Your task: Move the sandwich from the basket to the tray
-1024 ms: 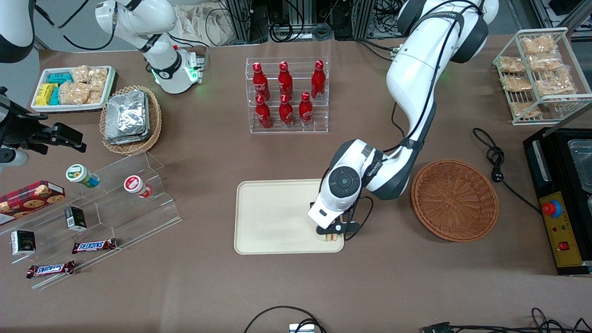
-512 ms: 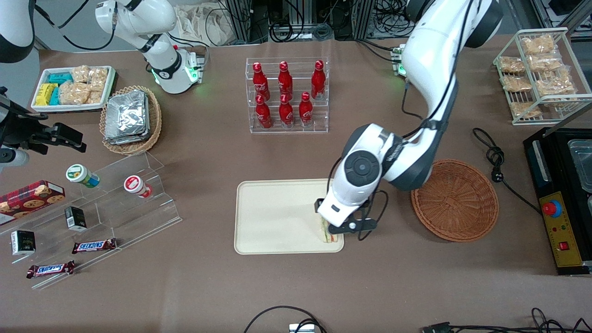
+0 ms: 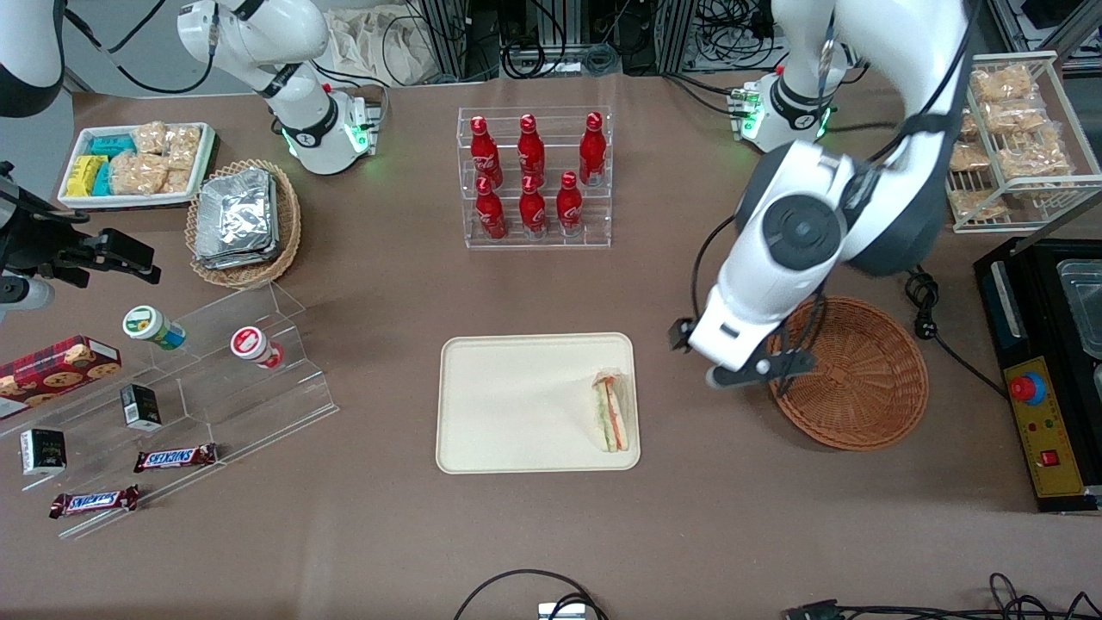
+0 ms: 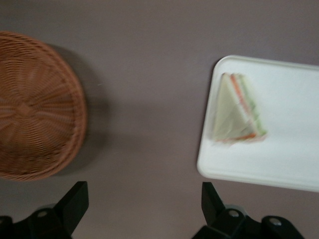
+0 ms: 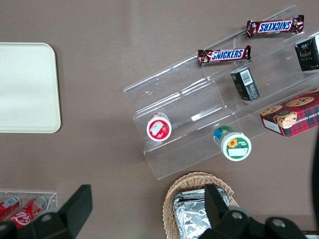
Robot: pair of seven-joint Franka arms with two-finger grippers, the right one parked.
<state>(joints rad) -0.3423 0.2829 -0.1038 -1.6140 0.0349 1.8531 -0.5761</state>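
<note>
The sandwich (image 3: 610,415) (image 4: 237,109), a pale wedge with orange and green layers, lies on the cream tray (image 3: 516,405) (image 4: 289,159) near the tray edge closest to the basket. The reddish-brown wicker basket (image 3: 848,375) (image 4: 35,104) holds nothing. My gripper (image 4: 143,191) is open with nothing between its fingers. It hangs high above the bare table strip between tray and basket, and its wrist (image 3: 732,349) partly overlaps the basket rim in the front view.
A clear rack of red bottles (image 3: 534,176) stands farther from the front camera than the tray. A stepped acrylic shelf with snacks (image 3: 198,379) and a tan basket of foil packets (image 3: 244,222) lie toward the parked arm's end. A black machine (image 3: 1046,370) and a cable (image 3: 921,293) flank the basket.
The gripper released the sandwich on the tray, rose, and swung toward the basket. The sandwich stays lying on the tray.
</note>
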